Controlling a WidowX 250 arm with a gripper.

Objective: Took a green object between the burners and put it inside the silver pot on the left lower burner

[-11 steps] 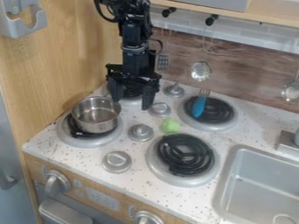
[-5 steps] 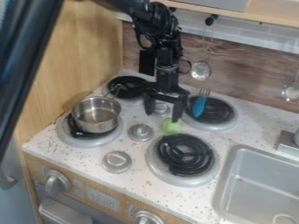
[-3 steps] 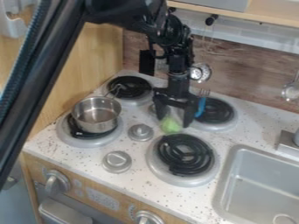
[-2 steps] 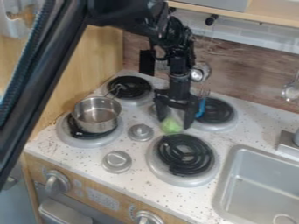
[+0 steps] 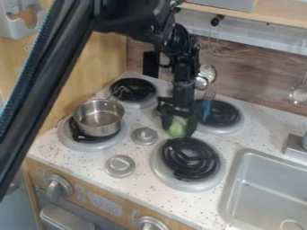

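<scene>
While the green object sits between the right-hand burners, my gripper is down around it, though I cannot tell whether it is pinching. From there, the pot stands on its burner at nine o'clock, with the sink farther out between four and five.

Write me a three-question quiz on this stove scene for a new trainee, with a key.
1. Fill in: The gripper hangs down at a ____ object on the stovetop.
2. Multiple choice: Which burner holds the silver pot? A) lower left burner; B) upper left burner; C) lower right burner.
3. True or false: The object is already inside the silver pot.
Key: 1. green; 2. A; 3. false.
</scene>
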